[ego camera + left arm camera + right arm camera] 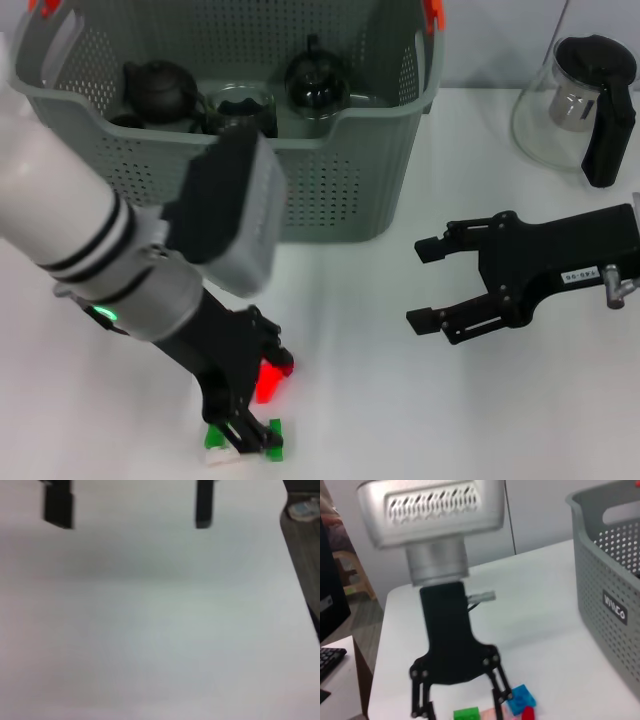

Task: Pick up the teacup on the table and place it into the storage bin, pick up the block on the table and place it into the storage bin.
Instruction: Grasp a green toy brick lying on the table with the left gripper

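Head view: left gripper (243, 432) fingers spread over a clustered block (268, 380) pile on the tabletop (400, 420) before the storage bin (340, 190), so closing may pinch or scatter neighbours; right gripper (428, 284) idles released nearby.

The left arm (70, 235) is a white tube with black rings, a green light, a silver-grey vented wrist housing and black linkage, while the right gripper (425, 283) is black, bearing a small white label.

A glass pitcher (575, 105) with a black handle stands on the white table (400, 400), seemingly empty.
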Controlling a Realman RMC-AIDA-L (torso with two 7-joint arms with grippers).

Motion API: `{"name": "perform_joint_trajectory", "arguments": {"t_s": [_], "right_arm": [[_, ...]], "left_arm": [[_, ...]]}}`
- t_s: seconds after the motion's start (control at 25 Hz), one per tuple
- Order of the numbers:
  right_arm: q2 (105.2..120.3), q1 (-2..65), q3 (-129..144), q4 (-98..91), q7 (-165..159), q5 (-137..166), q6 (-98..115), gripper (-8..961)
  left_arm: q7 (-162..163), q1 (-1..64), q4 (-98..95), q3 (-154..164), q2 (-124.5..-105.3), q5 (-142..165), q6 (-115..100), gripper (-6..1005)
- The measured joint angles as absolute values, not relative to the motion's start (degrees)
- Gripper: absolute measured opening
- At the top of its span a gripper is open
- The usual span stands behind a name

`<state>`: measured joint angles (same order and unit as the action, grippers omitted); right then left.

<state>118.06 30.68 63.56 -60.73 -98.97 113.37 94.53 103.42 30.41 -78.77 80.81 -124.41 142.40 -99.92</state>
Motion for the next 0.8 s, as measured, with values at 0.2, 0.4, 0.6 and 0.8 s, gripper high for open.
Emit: {"name": "perform_joint_trajectory", "arguments": {"t_s": [0.2,0.4,0.6,0.8], "right_arm": [[117.5,31.75,60.9,-60.06,-98.68,114.71,95.92,940],[116.89,31.76,60.64,-59.32,-97.63,115.76,97.09,940],[116.73,31.81,60.41,-57.65,-97.31,115.97,96.59,941],[116.78,31.95,60.04,-56.61,-96.87,116.01,95.97,941]], "left_arm": [[109.86,30.57,-79.86,86.87,-124.44,143.33,-98.28,862],[114.53,30.37,-81.36,90.48,-124.51,144.75,-97.41,861],[118.76,30.42,-82.04,93.62,-124.54,145.43,-97.76,862],[120.19,30.05,-82.19,95.42,-124.56,145.81,-97.33,862]]}}
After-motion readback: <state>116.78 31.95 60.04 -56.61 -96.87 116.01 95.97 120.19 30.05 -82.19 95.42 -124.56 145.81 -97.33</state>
